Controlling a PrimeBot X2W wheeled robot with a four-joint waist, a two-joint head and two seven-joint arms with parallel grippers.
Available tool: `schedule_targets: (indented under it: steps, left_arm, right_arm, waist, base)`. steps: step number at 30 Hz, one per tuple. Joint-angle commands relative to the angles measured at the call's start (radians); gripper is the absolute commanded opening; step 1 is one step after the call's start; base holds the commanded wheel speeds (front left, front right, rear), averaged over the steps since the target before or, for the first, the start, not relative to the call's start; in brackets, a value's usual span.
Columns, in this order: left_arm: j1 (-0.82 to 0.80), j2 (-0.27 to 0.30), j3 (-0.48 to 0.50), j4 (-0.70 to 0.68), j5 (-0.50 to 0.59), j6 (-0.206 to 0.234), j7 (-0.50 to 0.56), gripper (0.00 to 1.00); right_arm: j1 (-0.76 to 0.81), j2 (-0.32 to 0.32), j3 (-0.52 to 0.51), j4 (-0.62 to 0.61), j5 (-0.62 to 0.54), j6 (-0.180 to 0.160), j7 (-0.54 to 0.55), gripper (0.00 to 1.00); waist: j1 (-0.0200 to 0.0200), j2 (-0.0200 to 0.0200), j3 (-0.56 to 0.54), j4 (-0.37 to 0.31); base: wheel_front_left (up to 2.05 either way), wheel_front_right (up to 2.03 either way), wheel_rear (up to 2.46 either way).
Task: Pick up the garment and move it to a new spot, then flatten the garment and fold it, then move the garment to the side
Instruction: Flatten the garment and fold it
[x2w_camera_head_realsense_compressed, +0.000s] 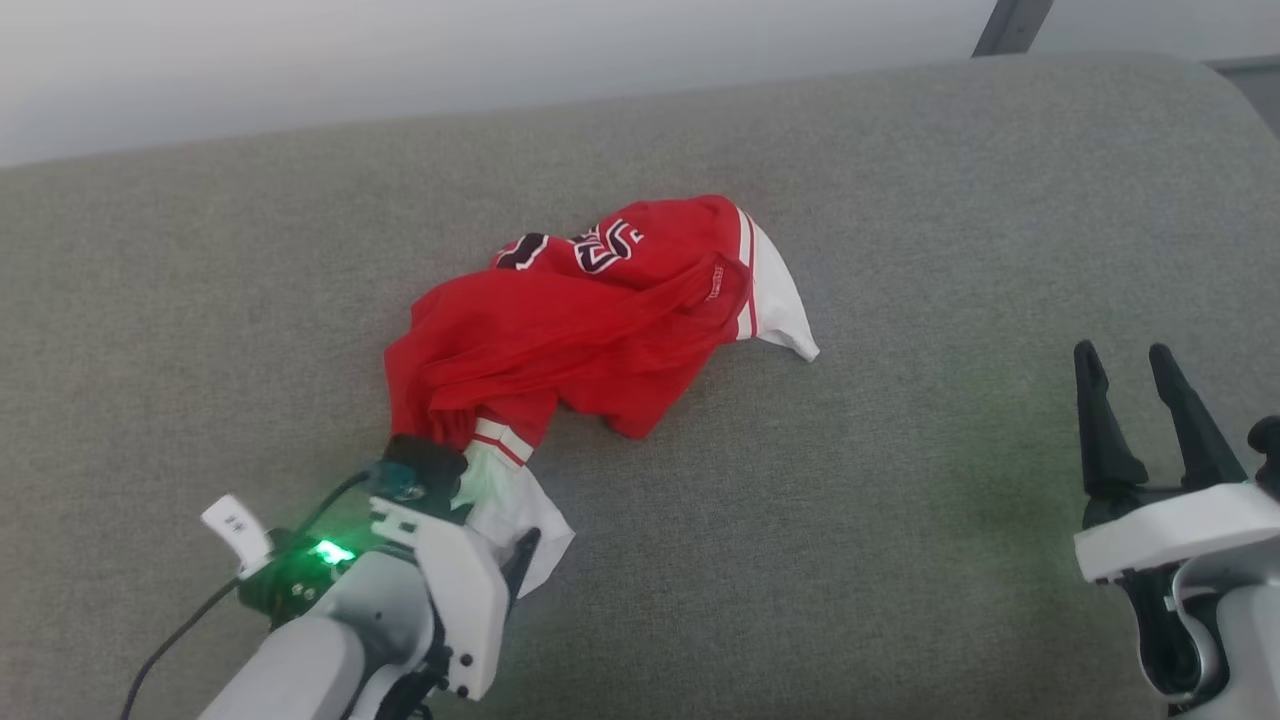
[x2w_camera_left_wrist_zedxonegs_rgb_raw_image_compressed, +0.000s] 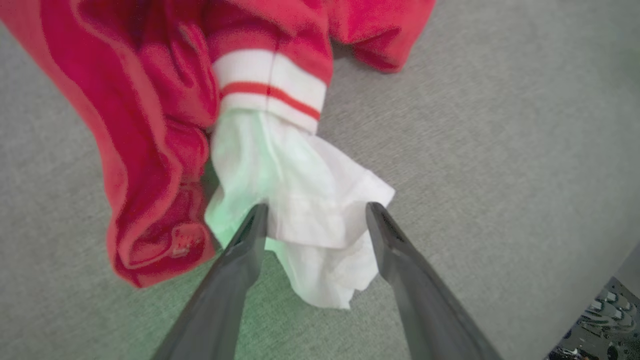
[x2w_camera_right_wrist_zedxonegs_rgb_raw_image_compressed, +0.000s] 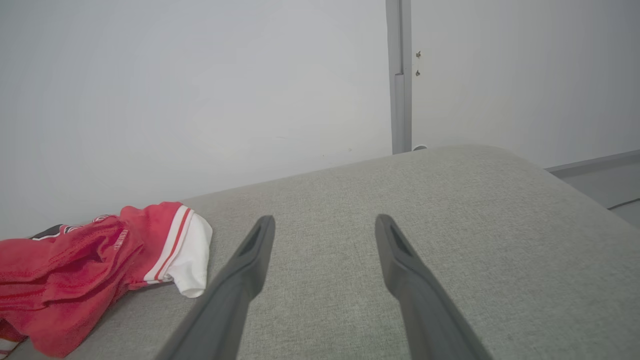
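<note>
The garment (x2w_camera_head_realsense_compressed: 600, 310), a red jersey T-shirt, lies crumpled on the grey cushion (x2w_camera_head_realsense_compressed: 900, 500); its black letters face up at the far side. One white sleeve (x2w_camera_head_realsense_compressed: 780, 305) with striped trim points right. The other white sleeve (x2w_camera_left_wrist_zedxonegs_rgb_raw_image_compressed: 300, 200) lies toward me at the lower left. My left gripper (x2w_camera_left_wrist_zedxonegs_rgb_raw_image_compressed: 316, 209) is open, its two fingers straddling that sleeve's bunched end. From the head camera the sleeve is partly covered by the left gripper. My right gripper (x2w_camera_head_realsense_compressed: 1122, 352) stands open over bare cushion at the right, well away from the garment (x2w_camera_right_wrist_zedxonegs_rgb_raw_image_compressed: 75, 280).
The grey cushion spreads wide, with open fabric right of and in front of the shirt. A pale wall (x2w_camera_right_wrist_zedxonegs_rgb_raw_image_compressed: 200, 90) with a grey vertical post (x2w_camera_right_wrist_zedxonegs_rgb_raw_image_compressed: 398, 75) stands behind the cushion. A black cable (x2w_camera_head_realsense_compressed: 170, 640) trails from my left wrist.
</note>
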Motion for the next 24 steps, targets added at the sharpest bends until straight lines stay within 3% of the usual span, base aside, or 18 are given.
schedule_targets:
  steps: [1, 9, 10, 11, 17, 24]
  left_arm:
    - [-0.020, -0.010, -0.006, 0.008, 0.005, 0.009, 0.011, 1.00]
    - [-0.084, -0.033, -0.068, 0.122, 0.061, 0.018, 0.065, 1.00]
    - [-0.089, -0.040, -0.074, 0.140, 0.065, 0.021, 0.069, 0.64]
    - [-0.091, -0.043, -0.081, 0.156, 0.065, 0.017, 0.077, 0.00]
    - [-0.096, -0.025, -0.073, 0.154, 0.032, -0.003, 0.097, 0.00]
    - [-0.072, 0.077, 0.018, 0.013, 0.014, 0.040, 0.098, 0.00]
  right_arm:
    - [-0.018, -0.002, 0.003, 0.000, 0.006, 0.000, -0.009, 1.00]
    - [-0.046, -0.004, 0.014, 0.026, 0.011, 0.000, -0.020, 1.00]
    - [-0.049, -0.005, 0.016, 0.028, 0.011, 0.000, -0.022, 1.00]
    - [-0.054, -0.006, 0.017, 0.030, 0.011, 0.000, -0.024, 1.00]
    - [-0.046, -0.019, 0.005, 0.042, 0.008, 0.000, -0.031, 1.00]
    - [-0.031, -0.028, -0.017, 0.032, -0.005, 0.000, -0.024, 1.00]
  waist:
    - [0.0000, 0.0000, 0.008, 0.000]
    - [0.0000, 0.0000, 0.037, 0.012]
    - [0.0000, 0.0000, 0.038, 0.013]
    - [0.0000, 0.0000, 0.039, 0.015]
    - [0.0000, 0.0000, 0.029, 0.048]
    - [0.0000, 0.0000, 0.014, 0.096]
  base:
    - [0.00, 0.00, 0.00]
    - [0.00, 0.00, 0.00]
    - [0.00, 0.00, 0.00]
    - [0.00, 0.00, 0.00]
    - [0.00, 0.00, 0.00]
    - [0.00, 0.00, 0.00]
